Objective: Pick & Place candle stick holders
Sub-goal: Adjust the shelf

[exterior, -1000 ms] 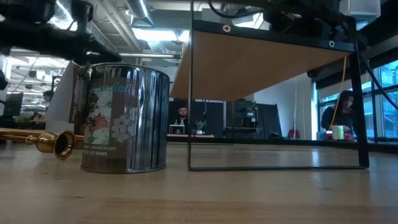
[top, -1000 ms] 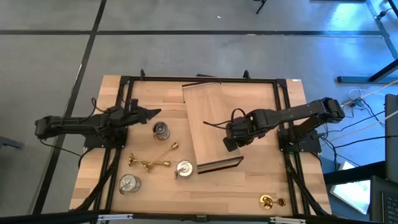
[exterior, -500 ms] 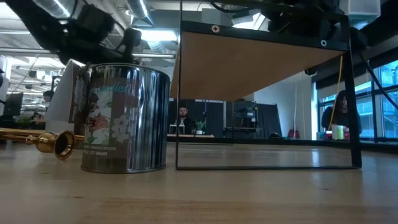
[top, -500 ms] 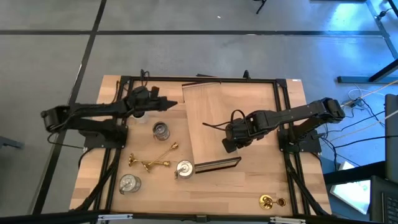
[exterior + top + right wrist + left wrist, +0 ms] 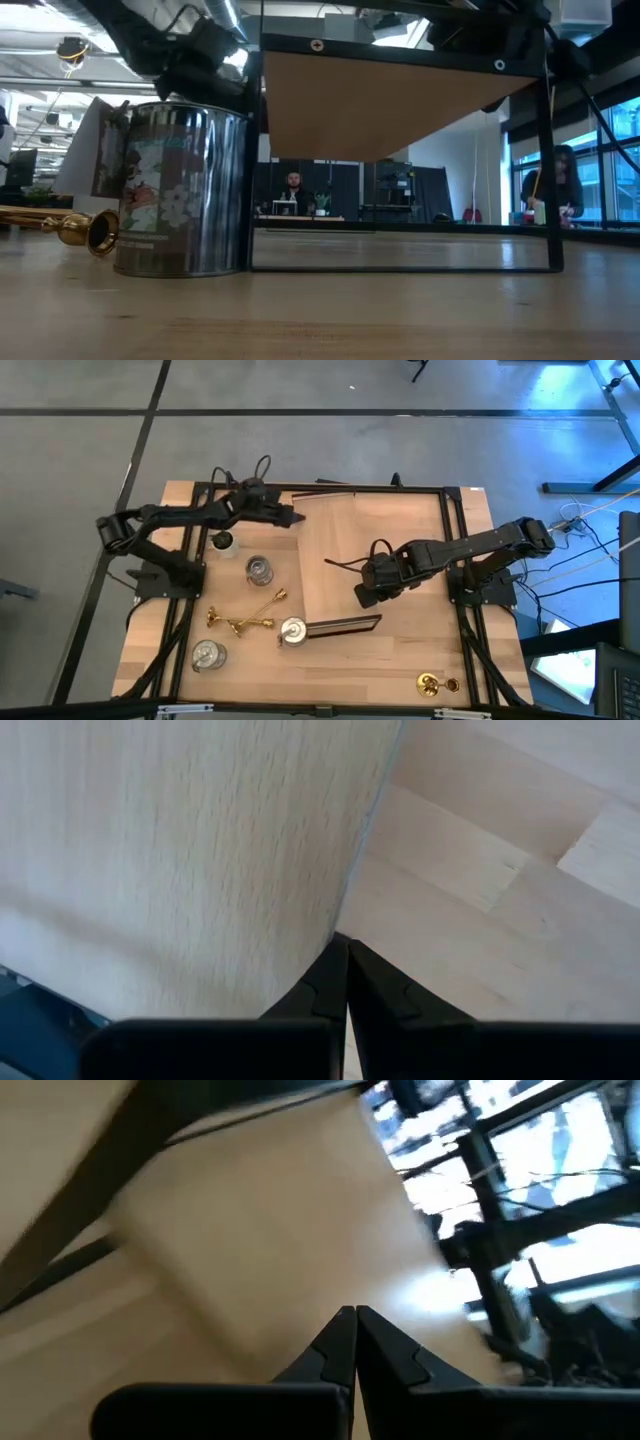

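Clutter is spread beside the long pale wooden board [image 5: 345,565]: squat silvery cups [image 5: 259,569] and slim gold sticks [image 5: 240,622] (mostly left of it). The right gripper [image 5: 366,596] is pinched shut over the board; the left gripper [image 5: 296,517], closed and empty, is held at its far corner.

Two dark, slim six-joint arms on black bases

Both the left arm [image 5: 170,520] and the right arm [image 5: 470,545] are black all over, built of narrow links with rounded joint housings. A thin black cable loops free above the left arm's wrist, another curls off the right arm's wrist. Each wrist view shows two dark, wedge-shaped fingers [image 5: 335,1350] [image 5: 330,982] tapering to points from a blocky black body.
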